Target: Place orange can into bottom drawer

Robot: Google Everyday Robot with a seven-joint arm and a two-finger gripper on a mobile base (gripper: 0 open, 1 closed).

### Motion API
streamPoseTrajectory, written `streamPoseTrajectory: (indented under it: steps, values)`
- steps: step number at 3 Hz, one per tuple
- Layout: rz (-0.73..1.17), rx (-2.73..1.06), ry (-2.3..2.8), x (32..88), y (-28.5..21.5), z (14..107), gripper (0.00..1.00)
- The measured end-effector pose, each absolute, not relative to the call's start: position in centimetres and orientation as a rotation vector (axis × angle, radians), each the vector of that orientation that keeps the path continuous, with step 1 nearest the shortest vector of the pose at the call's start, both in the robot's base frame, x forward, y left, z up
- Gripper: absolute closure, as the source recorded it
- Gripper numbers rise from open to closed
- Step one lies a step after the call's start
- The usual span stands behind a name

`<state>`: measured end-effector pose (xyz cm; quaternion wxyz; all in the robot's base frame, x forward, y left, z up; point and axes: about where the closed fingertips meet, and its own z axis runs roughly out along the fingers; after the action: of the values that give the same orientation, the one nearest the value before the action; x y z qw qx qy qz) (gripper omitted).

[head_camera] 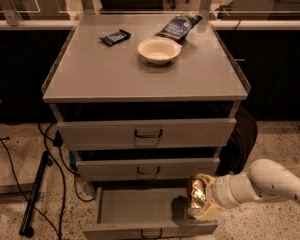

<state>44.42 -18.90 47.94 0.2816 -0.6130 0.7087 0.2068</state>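
The orange can [195, 196], shiny gold-orange, hangs over the right end of the bottom drawer [140, 209], which is pulled out with its grey tray showing. My gripper [202, 200] comes in from the right on a white arm and is shut on the can, cream fingers [208, 212] wrapped around it. A dark shadow lies on the tray just left of the can. The can sits at about the height of the drawer's rim.
The two upper drawers [147, 133] are nearly closed. On the cabinet top stand a white bowl [159, 49], a dark blue snack bag [180, 26] and a small dark bar [115, 37]. Cables and a black pole [35, 194] lie on the floor at left.
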Motion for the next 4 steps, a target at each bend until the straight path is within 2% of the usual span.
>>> streamPoseTrajectory:
  steps: [2, 4]
  values:
    - [0.593, -1.63, 1.904, 43.8, -18.3, 46.7, 1.0]
    - [0.61, -1.652, 1.894, 45.5, -17.9, 40.0, 1.0]
